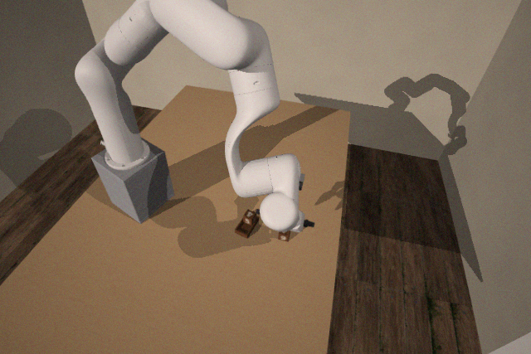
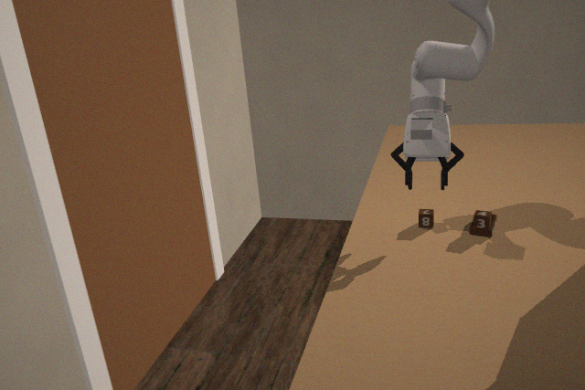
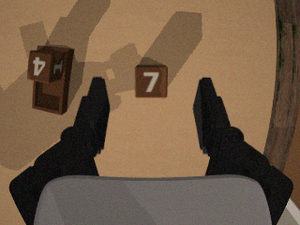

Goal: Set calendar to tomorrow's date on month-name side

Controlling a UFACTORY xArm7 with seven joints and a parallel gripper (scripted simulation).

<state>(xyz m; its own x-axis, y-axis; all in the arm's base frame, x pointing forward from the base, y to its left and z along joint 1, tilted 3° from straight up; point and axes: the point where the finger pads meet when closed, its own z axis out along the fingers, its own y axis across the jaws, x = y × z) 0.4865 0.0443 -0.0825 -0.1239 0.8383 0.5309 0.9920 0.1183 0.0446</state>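
A loose brown digit cube [image 3: 152, 82] lies on the table outside the tray, with 7 on its top face; in the exterior view the same cube [image 2: 425, 217] shows 8 on its side. The small brown tray [image 3: 52, 84] lies to its left and holds the other cube [image 3: 39, 66] with 4 on top; in the exterior view that cube [image 2: 481, 222] shows 3 on its side. My gripper [image 3: 152, 92] is open and empty, hanging above the loose cube with a finger on either side of it. In the exterior view the fingertips [image 2: 425, 184] stand well above the cube.
The table's edge and dark wooden floor [image 3: 287, 56] run close along the right in the wrist view. The arm's grey base [image 1: 133, 182] stands at the table's far left. In the top view the wrist hides most of the loose cube [image 1: 284, 235].
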